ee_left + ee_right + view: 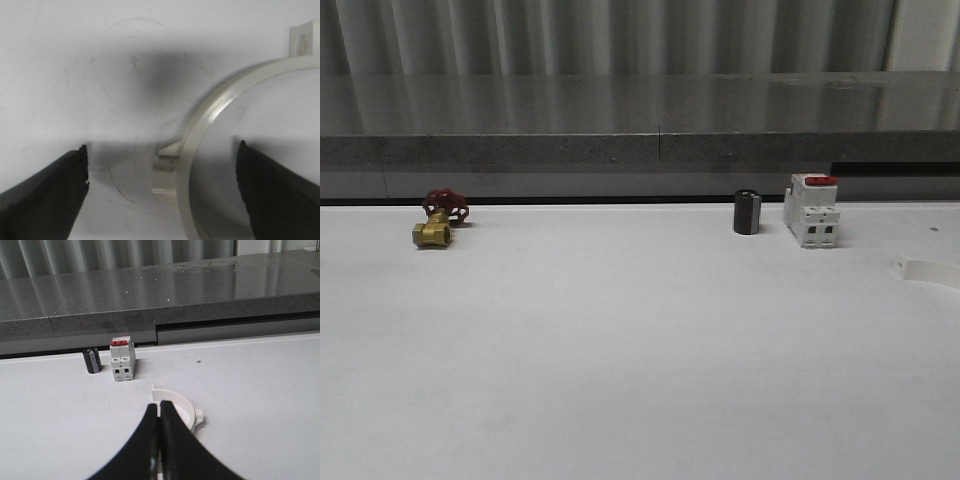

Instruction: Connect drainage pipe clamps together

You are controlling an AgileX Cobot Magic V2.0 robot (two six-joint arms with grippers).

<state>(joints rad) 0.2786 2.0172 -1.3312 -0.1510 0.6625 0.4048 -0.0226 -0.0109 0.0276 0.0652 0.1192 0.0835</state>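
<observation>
Two clamp halves lie on the white table [620,350], each near one of my grippers. My left gripper [162,192] has its jaws wide apart and holds nothing — one white half-ring [200,135] lies flat between the fingers, touching neither. My right gripper [160,440] has its fingers pressed together, with nothing between them; the other half-ring [182,407] rests just beyond the tips. Farther back stand a breaker [811,210], a black cylinder [747,212] and a brass valve [438,221].
</observation>
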